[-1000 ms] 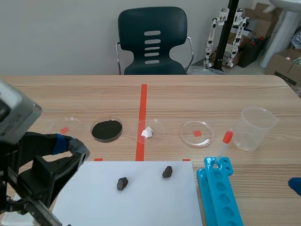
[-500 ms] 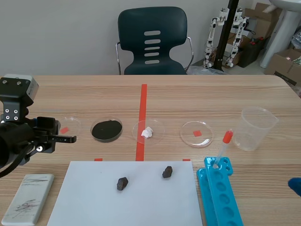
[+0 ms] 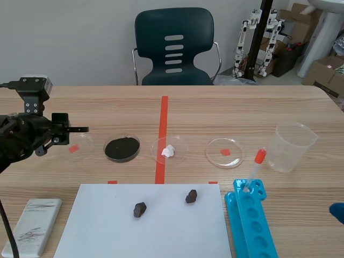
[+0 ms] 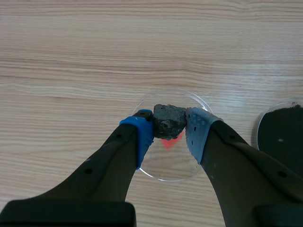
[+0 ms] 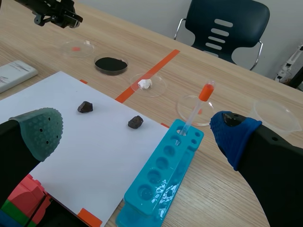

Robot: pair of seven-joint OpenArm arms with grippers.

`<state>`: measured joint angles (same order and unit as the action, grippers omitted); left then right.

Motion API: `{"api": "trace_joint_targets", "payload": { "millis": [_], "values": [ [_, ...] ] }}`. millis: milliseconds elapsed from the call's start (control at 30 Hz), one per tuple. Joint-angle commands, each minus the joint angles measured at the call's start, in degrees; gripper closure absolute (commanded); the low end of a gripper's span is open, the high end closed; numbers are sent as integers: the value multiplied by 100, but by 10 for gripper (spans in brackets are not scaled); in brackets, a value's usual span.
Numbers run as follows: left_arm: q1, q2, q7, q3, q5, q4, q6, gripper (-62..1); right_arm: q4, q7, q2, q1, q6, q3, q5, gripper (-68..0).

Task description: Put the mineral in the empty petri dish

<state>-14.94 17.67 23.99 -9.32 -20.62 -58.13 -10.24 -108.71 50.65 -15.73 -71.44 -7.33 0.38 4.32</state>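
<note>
Fingers (image 4: 140,137) of my left gripper (image 4: 169,128): clamped on one dark mineral (image 4: 169,120), held over the empty petri dish (image 4: 166,168) bearing a red mark. My right gripper (image 5: 137,131): spread wide, holding nothing.

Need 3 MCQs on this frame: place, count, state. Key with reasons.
1. Dark lumps lying on the white sheet: A) one B) two C) four.
2. The held mineral in the left gripper is: A) on the white sheet B) above the empty petri dish C) in the beaker.
3. The right gripper is: A) open B) shut on a lump C) shut on nothing.
Key: B, two show on the sheet; B, the left wrist view shows it pinched over the clear dish; A, its fingers stand far apart.
</note>
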Motion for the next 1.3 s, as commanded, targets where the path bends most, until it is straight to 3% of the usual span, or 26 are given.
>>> {"api": "trace_joint_targets", "payload": {
  "millis": [0, 267, 633, 1267],
  "values": [
    [-186, 13, -98, -164, 2, 11, 55, -141, -118, 85, 2, 4, 0, 31, -44, -679],
    [-739, 11, -258, -706, -129, 857, 55, -165, -118, 85, 2, 4, 0, 31, -44, -679],
    [-1084, 13, -295, -804, -153, 1759, 52, -165, -118, 87, 2, 4, 0, 31, -44, -679],
    [-1191, -177, -579, -815, -146, 2256, 74, -165, -118, 85, 2, 4, 0, 31, -44, -679]
  ]
}}
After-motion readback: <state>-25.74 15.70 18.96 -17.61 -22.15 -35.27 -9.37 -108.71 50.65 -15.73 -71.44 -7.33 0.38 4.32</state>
